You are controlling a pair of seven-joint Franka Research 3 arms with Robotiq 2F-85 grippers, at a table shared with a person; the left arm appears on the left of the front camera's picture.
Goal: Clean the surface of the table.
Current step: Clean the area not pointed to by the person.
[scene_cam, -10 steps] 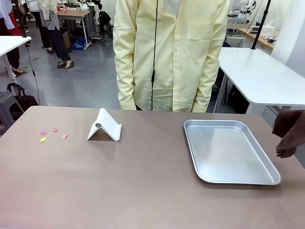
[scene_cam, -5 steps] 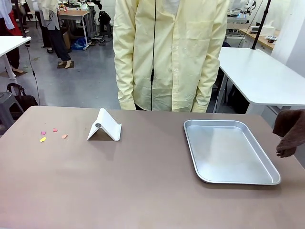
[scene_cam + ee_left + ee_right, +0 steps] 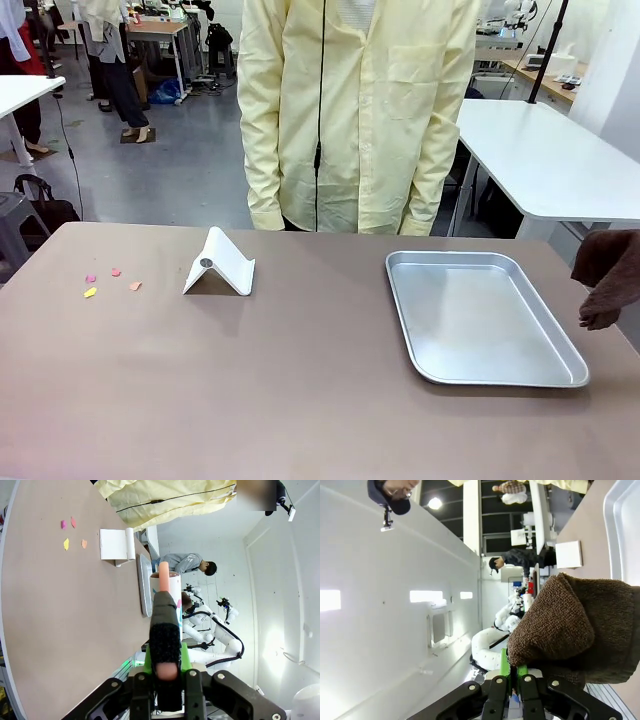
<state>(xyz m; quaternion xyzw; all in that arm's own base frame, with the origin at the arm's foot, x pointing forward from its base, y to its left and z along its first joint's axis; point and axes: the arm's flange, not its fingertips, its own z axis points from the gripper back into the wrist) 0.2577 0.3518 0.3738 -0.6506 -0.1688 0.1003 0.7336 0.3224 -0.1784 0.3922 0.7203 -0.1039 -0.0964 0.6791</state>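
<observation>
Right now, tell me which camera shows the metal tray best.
The front view: the whole metal tray lies open to it, seen from above. The left wrist view gives it edge-on, beside the pink-tipped tool in its fingers. The right wrist view catches a part past the brown cloth it holds.

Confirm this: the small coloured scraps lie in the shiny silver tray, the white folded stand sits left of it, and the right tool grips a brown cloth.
Wrong in one respect: the small coloured scraps lie on the matte taupe table, left of the white folded stand, not in the shiny silver rectangular tray; the front view shows it. The right tool does grip the brown cloth.
</observation>
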